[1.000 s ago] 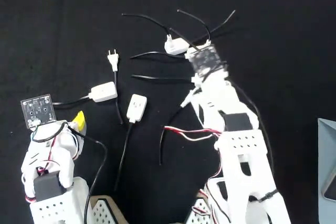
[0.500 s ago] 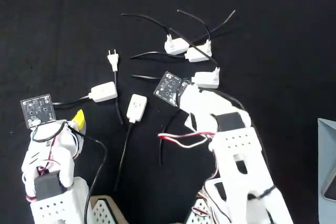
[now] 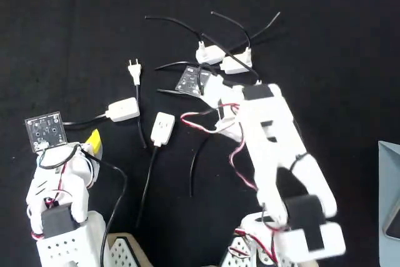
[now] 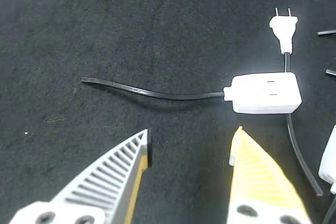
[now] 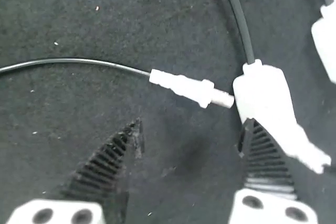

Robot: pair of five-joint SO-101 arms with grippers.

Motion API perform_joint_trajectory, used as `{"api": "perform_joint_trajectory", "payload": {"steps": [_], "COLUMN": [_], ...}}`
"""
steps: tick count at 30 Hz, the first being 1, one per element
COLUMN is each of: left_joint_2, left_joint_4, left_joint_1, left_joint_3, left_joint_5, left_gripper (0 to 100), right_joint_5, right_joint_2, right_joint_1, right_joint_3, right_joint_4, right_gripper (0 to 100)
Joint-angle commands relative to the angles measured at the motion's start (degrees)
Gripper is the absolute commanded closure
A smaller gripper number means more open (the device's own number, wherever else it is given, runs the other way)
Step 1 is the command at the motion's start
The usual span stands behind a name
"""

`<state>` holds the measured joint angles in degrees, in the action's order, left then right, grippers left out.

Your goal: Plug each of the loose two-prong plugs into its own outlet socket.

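Two-prong plug (image 3: 134, 69): lies flat on the black table (image 3: 62, 42), left of centre, prongs pointing away from the arms, in no socket. Black cord trailing back toward the arms, passing the end of outlet socket (image 3: 122, 110) (touching or tucked under, can't tell), then running between it and second socket (image 3: 162, 128). Both sockets white, flat on the cloth, near each other but apart; first one's cord heading toward the left arm (image 3: 59, 198), second one's toward the near edge. Left gripper (image 4: 191, 132): grey finger and yellow finger spread wide, nothing between them, hovering over bare cloth just on the near side of outlet socket. Left arm folded back at the near left corner. Farther out, past centre: two more white cord ends (image 3: 209, 53) lying close together among loose black cords; plug or socket, can't tell. Right arm (image 3: 269, 148) stretched over the middle, wrist just on the near side of that pair. Right gripper (image 5: 192, 125): black fingers wide apart, gripping nothing, over a slim white connector (image 5: 181, 86) lying with its tip at the side of a bulkier white connector (image 5: 262, 95); one fingertip (image 5: 256, 148) just beside the bulkier one, contact unclear. Grey-blue object (image 3: 389, 173) at the right edge, well apart from everything.
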<state>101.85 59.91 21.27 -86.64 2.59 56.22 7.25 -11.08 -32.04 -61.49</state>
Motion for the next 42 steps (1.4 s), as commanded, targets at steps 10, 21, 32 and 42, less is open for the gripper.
{"api": "perform_joint_trajectory", "payload": {"steps": [10, 21, 32, 42], "left_joint_2": [0.3, 0.3, 0.3, 0.3], "left_joint_4": [-1.5, -1.5, -1.5, -1.5], "left_joint_1": [0.6, 0.6, 0.6, 0.6], "left_joint_3": [0.6, 0.6, 0.6, 0.6], "left_joint_5": [-0.1, -0.1, -0.1, -0.1], "left_gripper": [75, 75, 75, 75], "right_joint_5": [3.4, 6.1, -9.5, -16.9], "right_joint_2": [-17.4, -21.5, -12.4, 3.4], "right_joint_1": [-1.2, -0.9, -1.1, -6.5], "right_joint_3": [13.6, 12.9, 7.9, -12.9], "right_joint_4": [-0.3, 1.2, -5.8, -1.1], "right_gripper": [71.5, 95.9, 98.6, 98.2]}}
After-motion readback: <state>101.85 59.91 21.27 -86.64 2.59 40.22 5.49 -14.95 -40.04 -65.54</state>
